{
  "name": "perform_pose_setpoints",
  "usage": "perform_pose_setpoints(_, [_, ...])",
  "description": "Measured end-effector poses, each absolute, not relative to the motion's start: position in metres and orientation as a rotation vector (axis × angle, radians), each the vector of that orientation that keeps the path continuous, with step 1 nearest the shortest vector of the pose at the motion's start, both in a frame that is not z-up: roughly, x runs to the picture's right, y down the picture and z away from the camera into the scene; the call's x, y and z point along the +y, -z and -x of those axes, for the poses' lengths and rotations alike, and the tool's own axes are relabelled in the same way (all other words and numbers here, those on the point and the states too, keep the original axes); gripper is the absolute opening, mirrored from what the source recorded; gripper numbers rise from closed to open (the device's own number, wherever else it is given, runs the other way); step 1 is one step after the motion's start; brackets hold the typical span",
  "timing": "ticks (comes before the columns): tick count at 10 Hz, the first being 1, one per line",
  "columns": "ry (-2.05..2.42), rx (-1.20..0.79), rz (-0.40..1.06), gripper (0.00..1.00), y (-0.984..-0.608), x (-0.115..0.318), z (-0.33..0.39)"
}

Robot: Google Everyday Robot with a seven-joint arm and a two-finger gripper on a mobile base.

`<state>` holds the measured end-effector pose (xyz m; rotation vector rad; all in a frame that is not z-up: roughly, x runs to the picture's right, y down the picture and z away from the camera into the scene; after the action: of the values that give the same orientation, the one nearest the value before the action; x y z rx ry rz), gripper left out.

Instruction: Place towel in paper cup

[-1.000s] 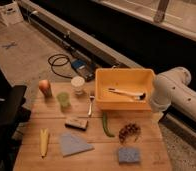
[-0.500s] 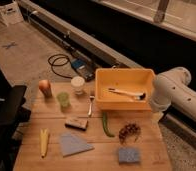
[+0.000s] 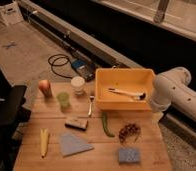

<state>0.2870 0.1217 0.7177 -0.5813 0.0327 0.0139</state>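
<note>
The grey-blue towel point(image 3: 73, 145) lies flat on the wooden table point(image 3: 96, 160), at the front left. The white paper cup point(image 3: 78, 84) stands upright at the table's back edge, left of the yellow bin point(image 3: 103, 102). My white arm point(image 3: 173, 92) shows, at the right edge beside the bin. My gripper is faintly visible; the arm's end is beside the bin's right side. The towel and cup are far apart, and nothing touches either of them.
A translucent green cup point(image 3: 64, 100) and an orange fruit point(image 3: 45, 87) stand near the paper cup. A fork point(image 3: 90, 106), a small bar point(image 3: 77, 123), a green pepper point(image 3: 107, 125), a dark bunch point(image 3: 129, 132), a blue sponge point(image 3: 128, 155) and a yellow piece point(image 3: 43, 141) lie around. A white-handled utensil point(image 3: 123, 93) lies in the bin.
</note>
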Motion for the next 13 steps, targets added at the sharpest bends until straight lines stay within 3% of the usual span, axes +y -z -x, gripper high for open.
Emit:
perform_pose_setpoints(8, [0.053,-0.034,0.579,0.69,-0.714,0.108,-0.282])
perform_pose_setpoints(13, [0.296,-0.181,0.558,0.69,-0.698,0.094,-0.173])
